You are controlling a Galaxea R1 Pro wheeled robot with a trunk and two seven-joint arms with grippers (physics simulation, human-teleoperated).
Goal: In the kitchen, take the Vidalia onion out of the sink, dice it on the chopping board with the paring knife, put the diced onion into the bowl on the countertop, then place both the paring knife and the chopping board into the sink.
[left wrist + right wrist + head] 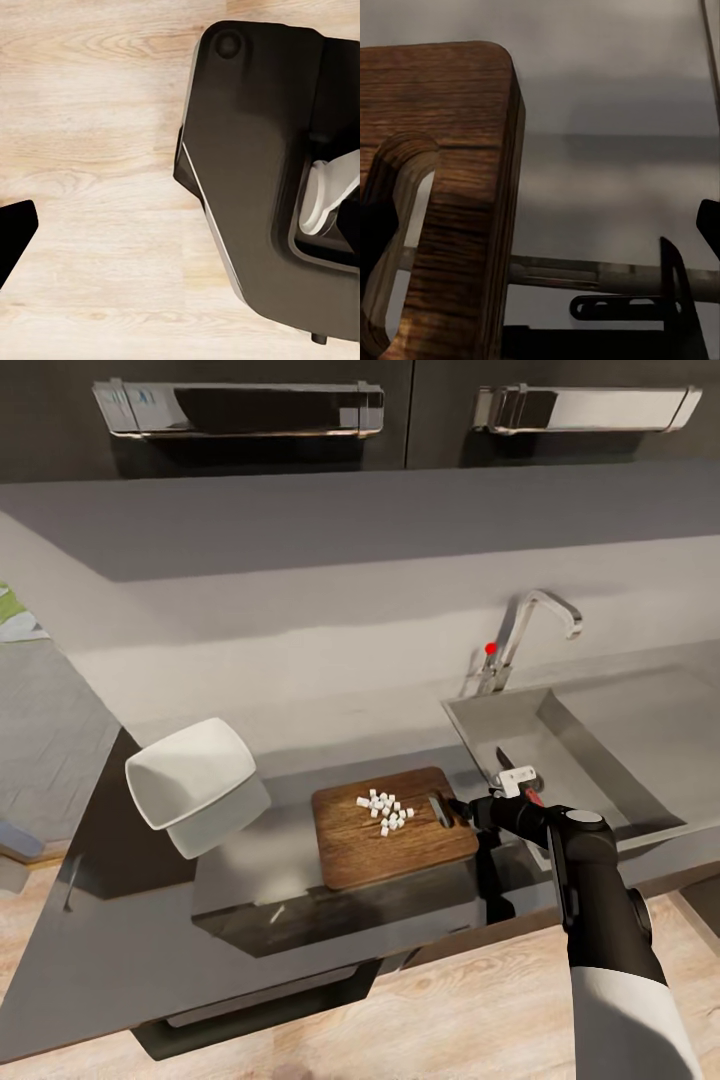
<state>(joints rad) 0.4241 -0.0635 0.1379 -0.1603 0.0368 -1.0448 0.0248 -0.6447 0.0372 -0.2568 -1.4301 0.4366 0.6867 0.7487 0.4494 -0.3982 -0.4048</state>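
Note:
The dark brown chopping board point(350, 850) lies on the grey countertop point(120, 950), with several small white onion cubes point(385, 812) in a heap on its middle. My right gripper point(458, 812) is at the board's right end by the slot hole point(440, 810). In the right wrist view the board point(457, 150) and its slot point(397, 225) are close up, and the fingertips point(709, 225) stand wide apart, so the gripper is open. A slim dark blade with a reddish handle, apparently the paring knife point(505, 760), lies in the sink point(600, 730), partly hidden by my wrist. The white bowl point(190, 770) stands to the board's left.
The chrome tap point(530, 625) with its red knob point(490, 648) rises behind the sink. Dark cabinets point(240, 410) hang above the grey wall. In the left wrist view there is wooden floor point(97, 150), the robot's dark base point(255, 165) and two dark fingertips point(15, 236).

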